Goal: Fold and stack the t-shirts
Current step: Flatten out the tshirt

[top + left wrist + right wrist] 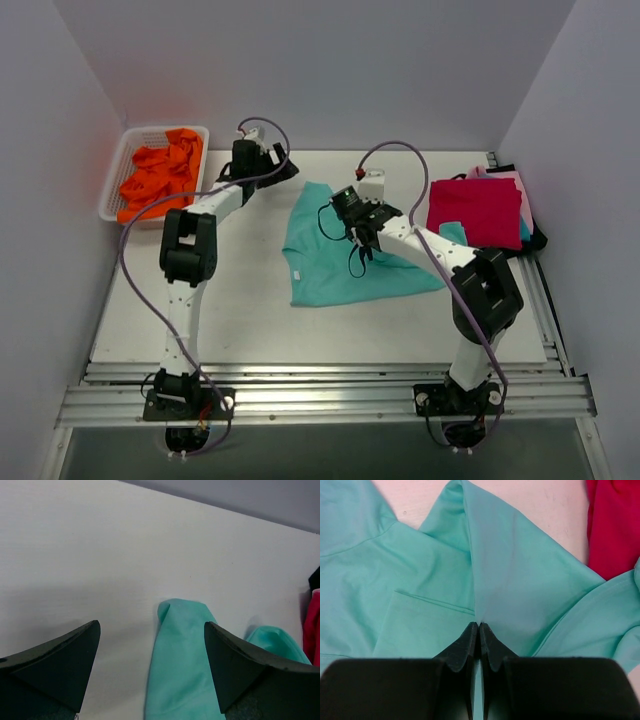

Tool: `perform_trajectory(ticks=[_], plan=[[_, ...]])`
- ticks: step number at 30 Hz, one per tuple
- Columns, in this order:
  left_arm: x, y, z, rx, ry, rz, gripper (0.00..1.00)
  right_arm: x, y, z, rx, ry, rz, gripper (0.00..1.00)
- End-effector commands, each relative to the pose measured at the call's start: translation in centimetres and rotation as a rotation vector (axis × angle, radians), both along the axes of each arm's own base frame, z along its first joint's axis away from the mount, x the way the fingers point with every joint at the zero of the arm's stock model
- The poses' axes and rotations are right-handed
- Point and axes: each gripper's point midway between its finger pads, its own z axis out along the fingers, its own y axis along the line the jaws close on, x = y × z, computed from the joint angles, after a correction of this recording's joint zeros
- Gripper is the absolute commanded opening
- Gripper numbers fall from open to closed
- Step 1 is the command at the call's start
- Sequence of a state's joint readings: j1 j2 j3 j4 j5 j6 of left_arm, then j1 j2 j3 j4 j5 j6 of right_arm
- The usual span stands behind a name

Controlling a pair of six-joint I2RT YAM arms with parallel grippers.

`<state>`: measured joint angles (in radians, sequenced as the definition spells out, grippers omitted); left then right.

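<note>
A teal t-shirt (330,255) lies spread and partly folded in the middle of the table. My right gripper (362,232) is shut on a fold of the teal shirt (520,590), pinching the cloth between its fingertips (470,635). My left gripper (285,168) is open and empty, above the table at the shirt's far left corner (182,655). A folded red t-shirt (475,210) tops a stack at the right; it also shows in the right wrist view (615,525). Orange t-shirts (160,175) lie in a white basket (118,165).
The white basket stands at the far left by the left wall. The stack at the right holds pink, teal and dark cloth under the red shirt (525,225). Grey walls close in the back and sides. Metal rails (320,395) run along the near edge.
</note>
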<state>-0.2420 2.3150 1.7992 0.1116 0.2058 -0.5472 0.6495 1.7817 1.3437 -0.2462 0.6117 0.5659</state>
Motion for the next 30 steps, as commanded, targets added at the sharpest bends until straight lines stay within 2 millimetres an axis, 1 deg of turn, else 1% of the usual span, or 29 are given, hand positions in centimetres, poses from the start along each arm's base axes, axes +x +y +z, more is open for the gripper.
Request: perform_trajectory(ticks=[1,2,3,4,5,6,7,8,9,11,12,14,15,17,20,21,22,23,25,26,28,29,30], plan=[[-0.2,-3.1,-3.5,-0.068,0.158,-0.147,0.94,-0.4,-1.3,1.3,0.004,-0.017,-0.009,0.00],[-0.6,-3.4,-4.6,-0.059,0.216,-0.151,0.94,-0.6,-1.5,1.3,0.000,-0.015,-0.006,0.00],[-0.5,-3.5,-7.0,-0.050,0.261,-0.156,0.94,-0.6,-1.6,1.3,0.000,-0.014,-0.008,0.00],[0.7,-3.9,-5.3,-0.053,0.221,-0.167,0.94,-0.6,-1.5,1.2,0.008,-0.015,-0.003,0.00],[0.2,-4.1,-7.3,-0.044,0.275,-0.170,0.94,-0.6,-1.8,1.3,0.011,-0.018,-0.007,0.00],[0.3,-4.3,-7.4,-0.041,0.281,-0.173,0.94,-0.6,-1.9,1.4,0.012,-0.021,-0.008,0.00],[0.8,-4.8,-6.4,-0.043,0.254,-0.183,0.94,-0.6,-1.9,1.4,0.016,-0.020,-0.005,0.00],[0.7,-4.9,-6.6,-0.044,0.263,-0.192,0.94,-0.5,-2.1,1.4,0.021,-0.021,-0.006,0.00],[0.4,-5.6,-7.2,-0.047,0.275,-0.209,0.94,-0.5,-2.1,1.5,0.024,-0.023,-0.007,0.00],[0.3,-6.2,-6.9,-0.045,0.270,-0.224,0.94,-0.4,-2.3,1.4,0.029,-0.018,-0.006,0.00],[0.0,-6.8,-7.3,-0.040,0.278,-0.234,0.94,-0.4,-2.4,1.4,0.029,-0.017,-0.007,0.00],[-0.3,-7.2,-7.6,-0.035,0.286,-0.240,0.94,-0.5,-2.5,1.3,0.030,-0.015,-0.008,0.00],[-0.6,-7.6,-7.9,-0.037,0.297,-0.244,0.96,-0.4,-2.7,1.3,0.031,-0.016,-0.011,0.00],[-1.0,-7.9,-8.8,-0.036,0.313,-0.245,0.98,-0.4,-2.9,1.3,0.033,-0.017,-0.014,0.00],[-1.6,-8.9,-9.2,-0.022,0.312,-0.255,1.00,-0.3,-3.0,1.1,0.040,-0.013,-0.015,0.00],[-1.7,-9.1,-9.5,-0.018,0.316,-0.259,0.94,-0.4,-3.0,1.1,0.041,-0.014,-0.014,0.00],[-1.9,-9.4,-9.8,-0.013,0.318,-0.265,0.86,-0.3,-3.1,1.1,0.041,-0.014,-0.018,0.00],[-2.1,-9.6,-10.3,-0.008,0.329,-0.265,0.81,-0.3,-3.1,1.0,0.040,-0.013,-0.018,0.00],[-2.0,-9.8,-10.2,-0.009,0.326,-0.264,0.72,-0.3,-3.3,1.0,0.038,-0.011,-0.020,0.00],[-2.1,-9.8,-10.3,-0.008,0.330,-0.264,0.60,-0.3,-3.4,0.9,0.037,-0.010,-0.023,0.00],[-1.9,-9.7,-10.2,-0.008,0.326,-0.260,0.47,-0.3,-3.5,0.8,0.037,-0.006,-0.025,0.00],[-1.9,-9.7,-10.4,-0.008,0.329,-0.259,0.18,-0.2,-3.5,0.8,0.037,-0.007,-0.024,0.00],[-1.9,-9.7,-10.4,-0.007,0.331,-0.259,0.08,-0.2,-3.6,0.8,0.036,-0.008,-0.026,0.00]])
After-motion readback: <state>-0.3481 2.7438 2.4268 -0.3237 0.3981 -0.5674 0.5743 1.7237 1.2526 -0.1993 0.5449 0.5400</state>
